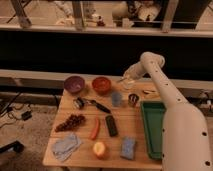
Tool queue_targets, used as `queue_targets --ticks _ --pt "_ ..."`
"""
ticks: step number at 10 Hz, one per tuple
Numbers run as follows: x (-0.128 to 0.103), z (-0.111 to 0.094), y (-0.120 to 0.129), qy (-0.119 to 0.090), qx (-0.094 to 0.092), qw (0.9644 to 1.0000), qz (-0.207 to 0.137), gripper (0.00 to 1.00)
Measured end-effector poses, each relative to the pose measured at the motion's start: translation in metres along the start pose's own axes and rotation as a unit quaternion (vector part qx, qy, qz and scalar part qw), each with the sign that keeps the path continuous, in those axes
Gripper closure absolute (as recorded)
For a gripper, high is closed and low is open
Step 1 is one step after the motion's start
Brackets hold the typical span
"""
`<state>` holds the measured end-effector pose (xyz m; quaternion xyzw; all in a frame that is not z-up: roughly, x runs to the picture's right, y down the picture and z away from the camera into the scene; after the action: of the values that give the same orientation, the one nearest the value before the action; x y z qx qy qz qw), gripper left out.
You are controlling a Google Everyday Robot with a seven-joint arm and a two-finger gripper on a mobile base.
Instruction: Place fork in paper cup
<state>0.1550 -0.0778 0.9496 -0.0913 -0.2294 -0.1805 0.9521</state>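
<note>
One gripper (128,78) over paper cup (129,85), fork (122,79) slanted

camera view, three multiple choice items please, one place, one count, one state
1. Where is the tool? A front left B at the paper cup, far back C far left
2. How many bowls? A one B two C four
3. The black-handled utensil is: A lying on the table B standing in a cup C held by the tool

Answers: 1 B, it sits right at the paper cup; 2 B, purple bowl and orange bowl; 3 A, it lies flat left of the blue-grey cup.
</note>
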Motion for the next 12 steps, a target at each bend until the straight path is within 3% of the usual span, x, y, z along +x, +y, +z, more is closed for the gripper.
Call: queue_targets --ticks 12 --pt "-0.0012 0.0035 -0.0070 -0.001 -0.004 1.0000 0.002 1.00"
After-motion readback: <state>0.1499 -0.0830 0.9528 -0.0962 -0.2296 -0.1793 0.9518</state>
